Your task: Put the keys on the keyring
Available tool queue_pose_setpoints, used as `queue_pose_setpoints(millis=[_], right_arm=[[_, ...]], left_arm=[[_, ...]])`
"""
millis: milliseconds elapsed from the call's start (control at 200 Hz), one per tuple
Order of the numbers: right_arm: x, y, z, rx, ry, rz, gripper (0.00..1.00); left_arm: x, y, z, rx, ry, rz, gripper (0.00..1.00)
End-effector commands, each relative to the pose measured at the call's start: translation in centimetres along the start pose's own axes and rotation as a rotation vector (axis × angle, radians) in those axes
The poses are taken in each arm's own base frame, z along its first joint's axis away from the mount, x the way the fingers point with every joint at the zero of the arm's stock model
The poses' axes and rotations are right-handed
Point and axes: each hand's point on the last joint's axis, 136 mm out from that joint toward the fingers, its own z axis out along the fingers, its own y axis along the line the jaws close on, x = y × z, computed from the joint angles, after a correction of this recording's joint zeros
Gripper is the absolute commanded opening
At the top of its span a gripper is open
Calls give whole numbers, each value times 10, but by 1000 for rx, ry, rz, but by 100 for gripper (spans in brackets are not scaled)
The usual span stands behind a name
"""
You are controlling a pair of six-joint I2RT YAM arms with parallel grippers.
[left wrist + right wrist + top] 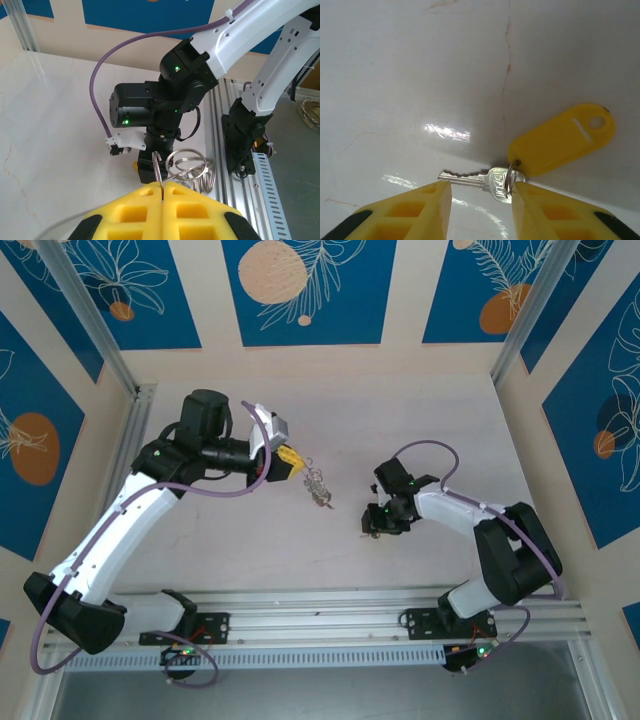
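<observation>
Left pincer (162,189), pads pressed together, pinches the keyring (186,165), held up over the table (45,125) left of centre. Right pincer (481,194), jaws partly apart, straddles a key (485,180) lying flat with its yellow tag (562,139). It should close squarely on the key's head, not the tag.

Robot lab cell; aluminium rail (330,618) on white table (420,410); blue printed wall panels (300,290).

White plastic link shells (110,530) on black joint housings (205,415), green status LEDs (176,68) lit. Purple cable (92,87) looped behind wrist. Right gripper (480,187): yellow finger pads (437,200) with cut-out pockets, black backing.
</observation>
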Motion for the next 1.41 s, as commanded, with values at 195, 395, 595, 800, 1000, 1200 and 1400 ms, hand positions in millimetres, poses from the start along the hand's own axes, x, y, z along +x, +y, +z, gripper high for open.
queue_pose_setpoints(millis=[195, 395, 595, 800, 1000, 1200, 1400], right_arm=[[2, 2, 1, 9, 39, 8, 26], [1, 2, 1, -1, 42, 9, 8], [2, 4, -3, -14, 20, 2, 0], [-4, 15, -32, -59, -131, -70, 0], [-8, 54, -89, -169, -365, -319, 0], [7, 94, -140, -360, -530, -556, 0], [31, 140, -198, -583, -602, -809, 0]], left_arm=[[-15, -20, -12, 65, -68, 56, 0], [-11, -24, -12, 87, -54, 57, 0], [-13, -28, -13, 103, -55, 61, 0], [-15, -25, -14, 85, -46, 60, 0], [-11, -18, -17, 57, -32, 37, 0], [-13, -9, -23, 0, -37, 38, 0], [-10, 8, -21, -60, -22, 53, 0]])
